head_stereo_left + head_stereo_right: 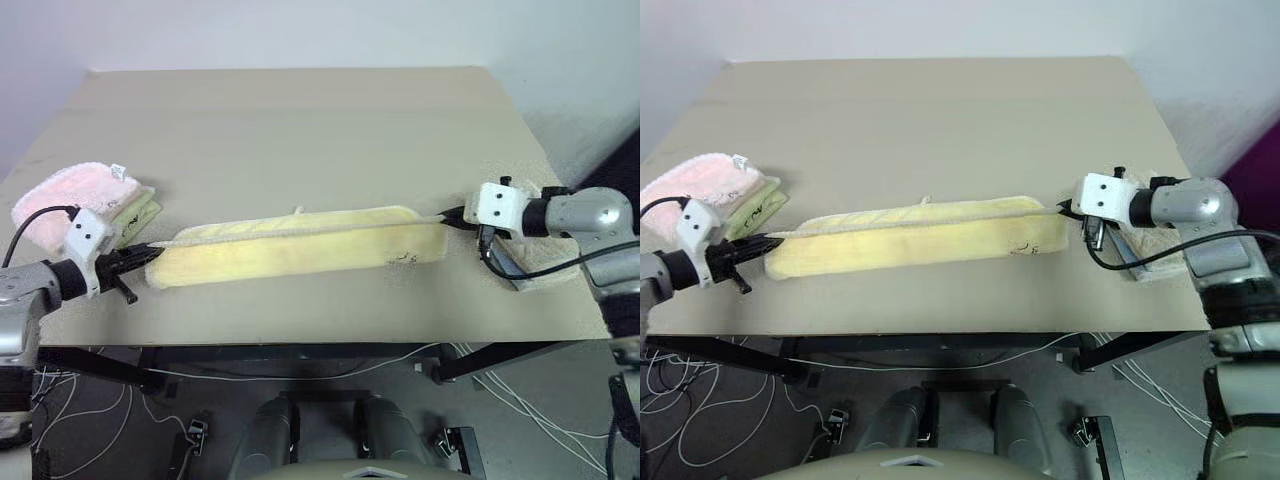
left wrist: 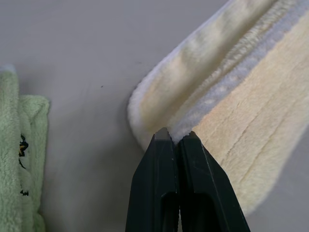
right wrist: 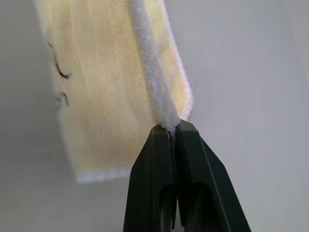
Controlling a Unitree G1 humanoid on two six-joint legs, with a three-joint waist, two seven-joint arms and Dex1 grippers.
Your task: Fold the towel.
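**Towel held taut at both ends above the table**

We take the table point(image 1: 300, 130) as our reference. We see the towel point(image 1: 300, 250), pale yellow, stretched lengthwise near the table's front edge, parallel to it. Its lower layer lies on the tabletop; its upper hemmed edge is lifted and drawn into a straight line between the two grippers. A small dark embroidered mark point(image 3: 60, 72) sits near the towel's right end.

We see the left gripper point(image 2: 175, 137) at the towel's left end, over the table's front left area. Its fingers are pressed together, pinching the white hem at the corner. We see the right gripper point(image 3: 173, 126) at the towel's right end, over the table's front right area, likewise clamped tight on the hem.

We note a fluffy pink folded towel point(image 1: 65, 195) at the table's left edge, resting on a pale green folded cloth point(image 2: 19, 169). A cream folded towel point(image 1: 1150, 250) lies at the table's right edge, under the right arm.
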